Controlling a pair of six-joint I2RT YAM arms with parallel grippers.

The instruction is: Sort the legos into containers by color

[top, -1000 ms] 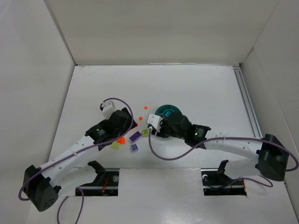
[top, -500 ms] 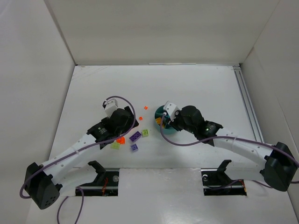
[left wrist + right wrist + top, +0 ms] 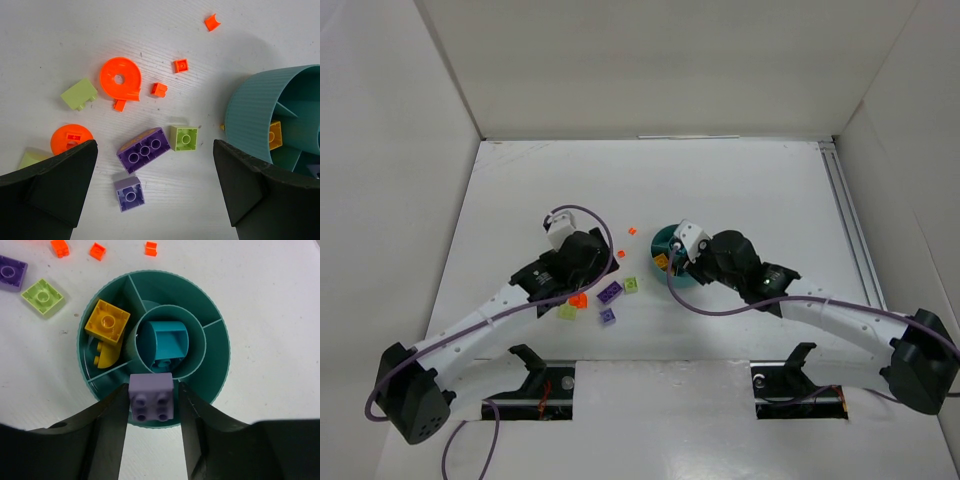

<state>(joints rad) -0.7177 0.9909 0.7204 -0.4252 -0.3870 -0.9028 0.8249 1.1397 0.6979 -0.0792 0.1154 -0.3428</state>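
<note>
**Purple brick over the dish, left hand spread above the loose pieces**

In my right wrist view, the right gripper has a pale purple brick between its fingers, low in the frame over the near edge of the teal dish. I cannot tell whether the fingers pinch it or stand just off it. The centre cup holds a teal piece. The wedge at left holds a yellow brick.

The left gripper is spread wide above the table. Between its fingers lie a long purple brick, a small purple brick and a lime square brick. An orange round piece sits at upper left.
</note>
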